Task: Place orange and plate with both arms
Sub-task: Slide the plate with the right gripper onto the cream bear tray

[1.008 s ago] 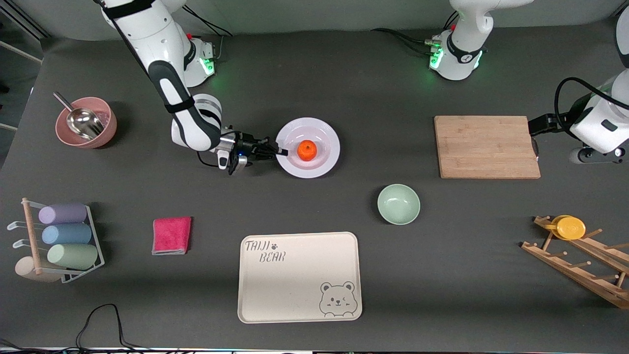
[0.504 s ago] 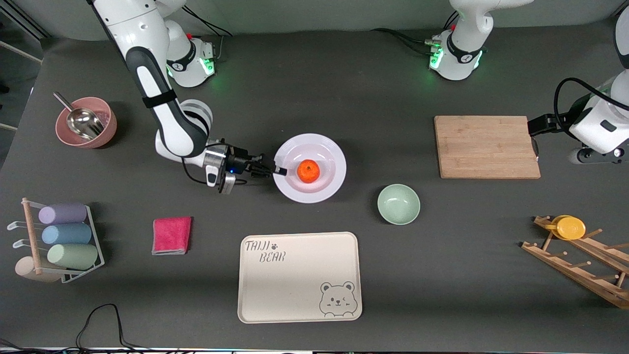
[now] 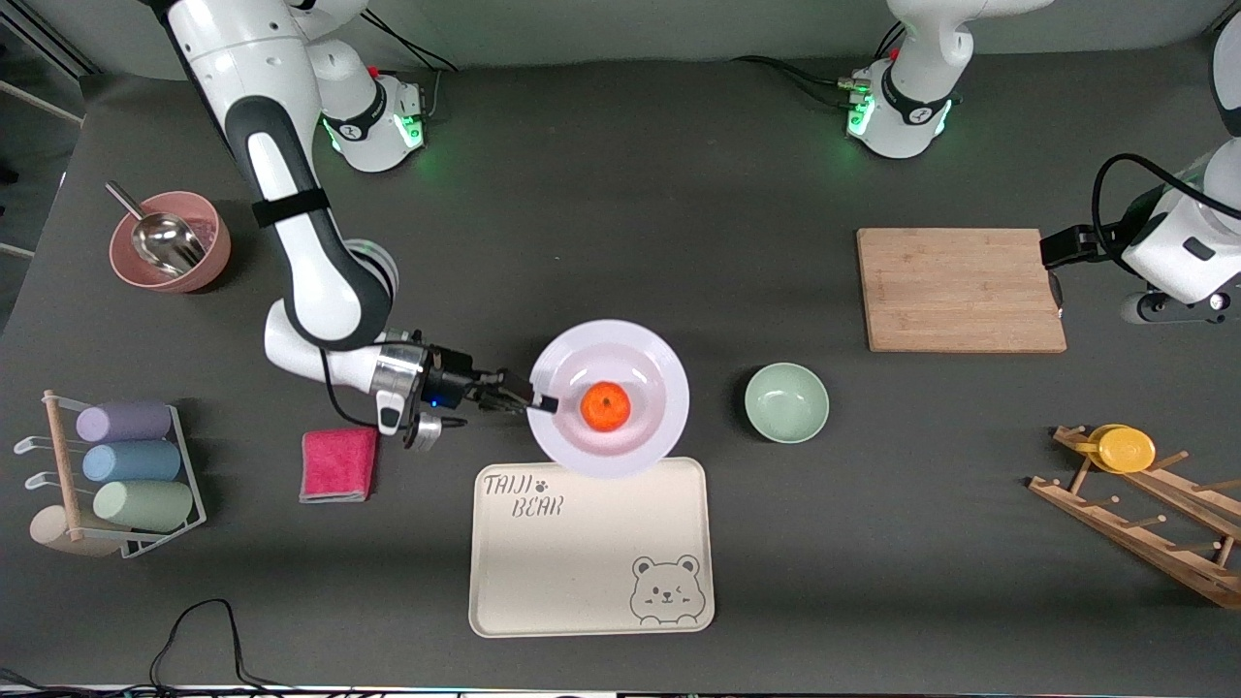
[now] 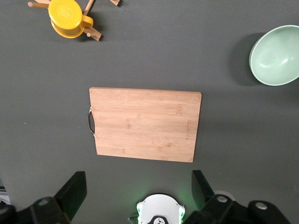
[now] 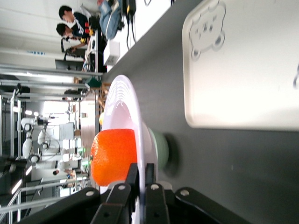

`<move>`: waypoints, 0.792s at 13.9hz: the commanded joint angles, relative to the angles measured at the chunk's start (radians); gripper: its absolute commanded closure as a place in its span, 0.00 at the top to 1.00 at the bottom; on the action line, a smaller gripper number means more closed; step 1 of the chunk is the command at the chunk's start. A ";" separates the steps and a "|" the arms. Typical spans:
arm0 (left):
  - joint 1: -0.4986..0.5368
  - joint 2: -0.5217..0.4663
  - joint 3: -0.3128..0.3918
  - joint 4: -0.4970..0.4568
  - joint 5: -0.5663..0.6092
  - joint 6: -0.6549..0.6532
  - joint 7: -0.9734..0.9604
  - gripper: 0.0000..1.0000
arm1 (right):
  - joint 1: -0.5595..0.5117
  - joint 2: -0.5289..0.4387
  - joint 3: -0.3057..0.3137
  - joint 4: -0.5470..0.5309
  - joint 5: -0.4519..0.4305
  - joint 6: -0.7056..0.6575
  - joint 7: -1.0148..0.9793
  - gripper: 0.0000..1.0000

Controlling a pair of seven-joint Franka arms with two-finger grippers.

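Bright-orange orange (image 3: 605, 406) on glossy white plate (image 3: 648, 354); cream tray (image 3: 591, 572) with bear print; pale-green bowl (image 3: 786, 402).

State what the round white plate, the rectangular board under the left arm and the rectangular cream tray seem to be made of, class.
The round white plate: probably glazed ceramic or melamine, given its glossy sheen. The rectangular board: wood or bamboo, with visible grain strips and a matte finish. The rectangular cream tray: likely matte plastic or fibre composite, with a printed bear.

You're looking at two glossy white arms with dark grey joint bands. Both bases (image 3: 373, 121) glow green, with black cables trailing off them. The right gripper (image 3: 543, 403) is black behind a silver wrist ring showing a blue light.
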 commanded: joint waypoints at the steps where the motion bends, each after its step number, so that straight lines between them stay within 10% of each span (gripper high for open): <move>1: 0.003 -0.007 -0.006 -0.007 0.011 0.000 0.010 1.00 | -0.030 0.153 -0.023 0.242 -0.035 -0.011 0.091 0.00; 11: 0.003 -0.007 -0.006 -0.007 0.011 -0.004 0.010 1.00 | -0.152 0.508 -0.021 0.705 -0.142 -0.008 0.220 0.00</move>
